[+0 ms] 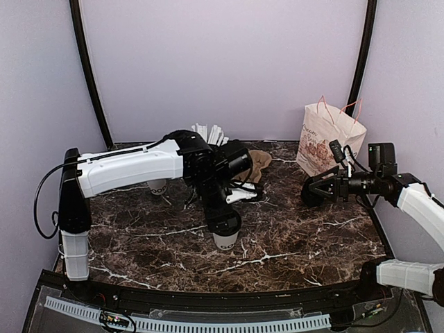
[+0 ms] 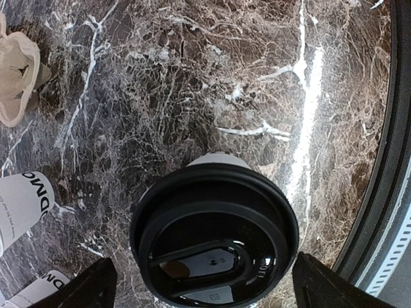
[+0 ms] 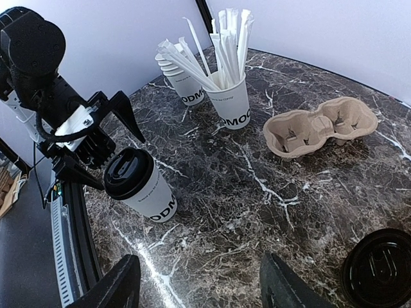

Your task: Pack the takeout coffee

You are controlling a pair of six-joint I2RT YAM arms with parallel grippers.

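Takeout coffee (image 2: 215,237) stands between spread fingers (image 2: 90,285) of the left hand (image 2: 205,285).

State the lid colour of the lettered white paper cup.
Black; the round plastic lid shows best in left wrist view.

I see the takeout coffee (image 3: 139,187) standing upright on the marble table (image 1: 298,232), just toward 6 o'clock from its centre. It's a small white paper cup with dark lettering, its round black lid (image 2: 215,231) seated on top.
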